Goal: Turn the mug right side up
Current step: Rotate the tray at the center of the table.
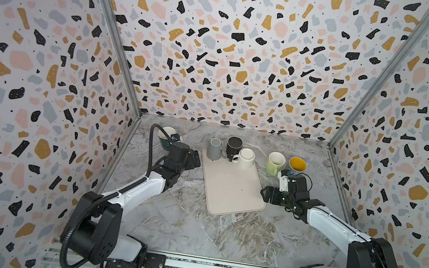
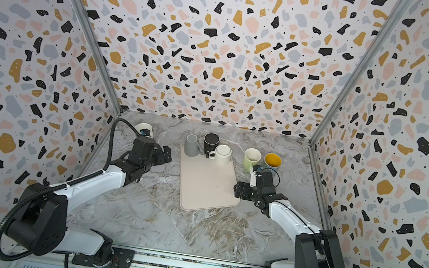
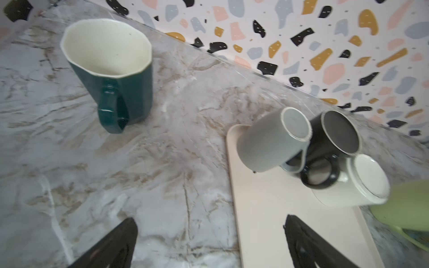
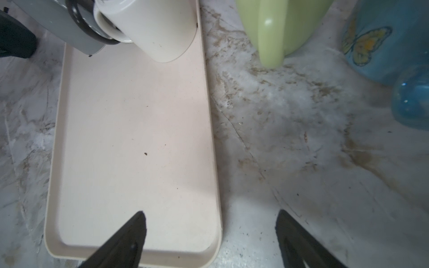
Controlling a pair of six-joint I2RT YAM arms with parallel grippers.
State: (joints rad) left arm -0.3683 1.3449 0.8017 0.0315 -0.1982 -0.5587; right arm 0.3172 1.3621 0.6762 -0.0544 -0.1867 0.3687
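Three mugs stand upside down, close together, at the far end of the beige tray (image 1: 230, 189): a grey mug (image 1: 214, 149), a black mug (image 1: 234, 146) and a white mug (image 1: 245, 158). The left wrist view shows their bases up: grey mug (image 3: 267, 143), black mug (image 3: 325, 139), white mug (image 3: 357, 185). My left gripper (image 1: 195, 158) hovers open just left of the tray, with nothing between its fingers (image 3: 125, 234). My right gripper (image 1: 268, 194) is open and empty at the tray's right edge, near its front corner (image 4: 211, 213).
A dark green mug (image 1: 167, 136) stands upright at the back left, behind my left wrist. A light green mug (image 1: 276, 162) and a blue mug with a yellow inside (image 1: 297, 165) stand upright right of the tray. Patterned walls enclose the marble tabletop (image 1: 193, 224).
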